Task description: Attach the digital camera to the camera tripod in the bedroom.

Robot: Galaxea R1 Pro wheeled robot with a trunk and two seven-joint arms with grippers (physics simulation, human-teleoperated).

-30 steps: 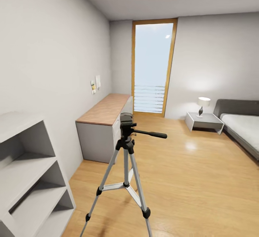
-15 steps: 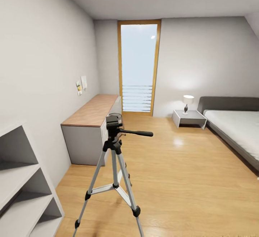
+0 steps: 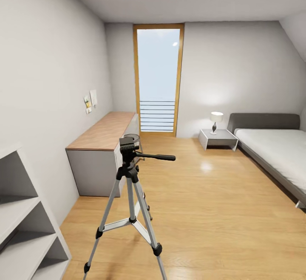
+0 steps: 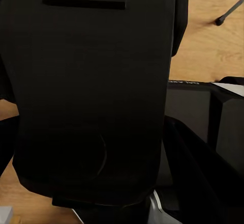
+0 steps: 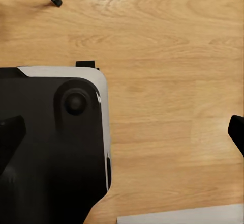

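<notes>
Camera tripod [image 3: 129, 195] upright on the light wood floor [image 3: 221, 212] of the bedroom, near the robot.

In the head view the tripod stands on 3 silver-grey legs spread wide, its black head level with the wood-topped desk [image 3: 104, 132] behind it and the long black pan handle [image 3: 155, 157] pointing toward the bed [image 3: 276, 144]. A grey shelf [image 3: 25, 224] stands against the left wall, a tall wood-framed window [image 3: 158, 80] is set in the far wall, and a lit lamp [image 3: 216, 120] sits on a low bedside table [image 3: 218, 137]. Each wrist view shows dark robot body parts above the floor, with 1 black tripod foot [image 5: 56, 1] at an edge. I cannot tell how either gripper's jaws stand, nor where the digital camera is.
</notes>
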